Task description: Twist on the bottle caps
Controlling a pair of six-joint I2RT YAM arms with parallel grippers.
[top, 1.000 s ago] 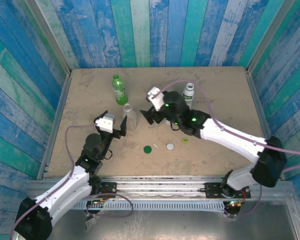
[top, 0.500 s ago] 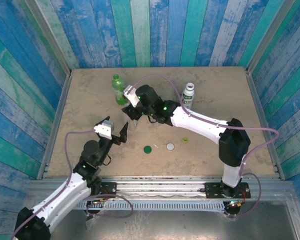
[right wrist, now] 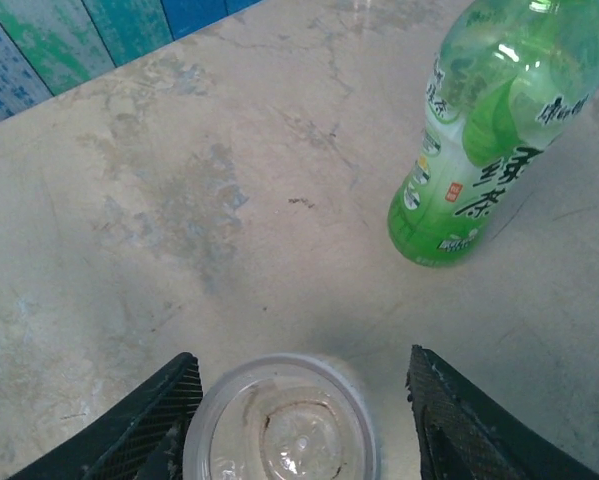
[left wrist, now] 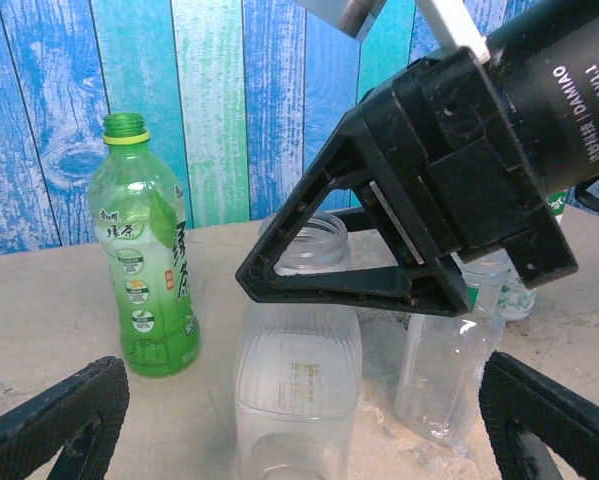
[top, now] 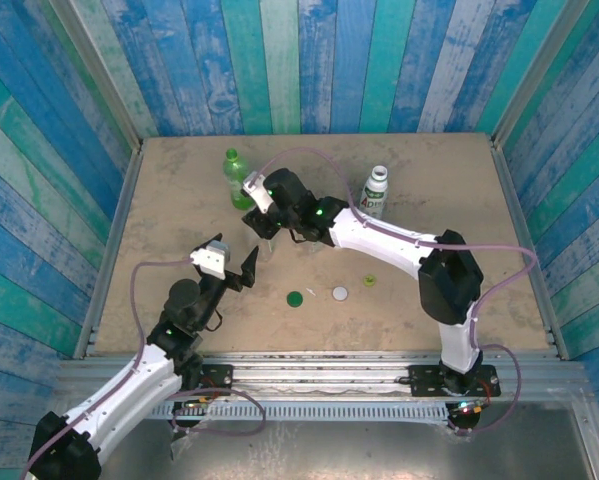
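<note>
Entry: capping bench, bottle-grasping stage.

Found the wide-mouthed clear bottle [left wrist: 299,330] upright and uncapped left of the table's middle, near and slightly right of the green bottle [top: 237,178], itself open-necked toward the far side. Noted a second clear bottle [left wrist: 445,368] just right of the first, partly hidden behind the right arm, and the white labelled bottle [top: 377,190] further right, at the far side.

Counted three loose caps on the near half, well apart from every bottle: dark green cap [top: 295,298], white cap [top: 339,294], yellow-green cap [top: 370,281].

Found the right gripper [right wrist: 289,420] over the wide-mouthed bottle, fingers [right wrist: 151,422] apart and straddling the neck: one close against the rim, a sliver of table showing beside the other. Judged no firm hold yet.

Found the left gripper [left wrist: 301,400] empty, spread wide, facing the same bottle from the near side.

Judged the step: grasping the bottle by its neck ahead of capping.

Recommended centring on the neck before closing, lest one finger shove the light, empty bottle over. Recommended gripping below the thread, leaving the mouth free for a cap. Recommended a gentle squeeze, the thin wall looking apt to buckle.
</note>
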